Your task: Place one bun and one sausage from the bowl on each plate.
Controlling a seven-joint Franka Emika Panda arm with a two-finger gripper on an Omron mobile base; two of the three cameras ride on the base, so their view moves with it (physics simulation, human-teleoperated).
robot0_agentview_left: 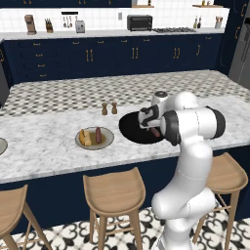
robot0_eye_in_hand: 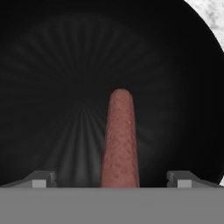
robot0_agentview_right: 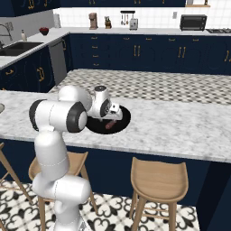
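Sausage (robot0_eye_in_hand: 120, 140) lies in bowl (robot0_eye_in_hand: 52, 65), centred btwn wide-open gripper (robot0_eye_in_hand: 112, 179) tips; if closed off-centre, roll-out risked.

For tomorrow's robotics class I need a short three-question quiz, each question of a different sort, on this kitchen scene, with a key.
1. True or false: the sausage lies in the black bowl.
2. What does the plate hold? A) nothing B) a bun and a sausage C) two buns
3. How do the jaws of the gripper stand?

Key:
1. True.
2. B.
3. Open, one fingertip either side of the sausage, not closed on it.
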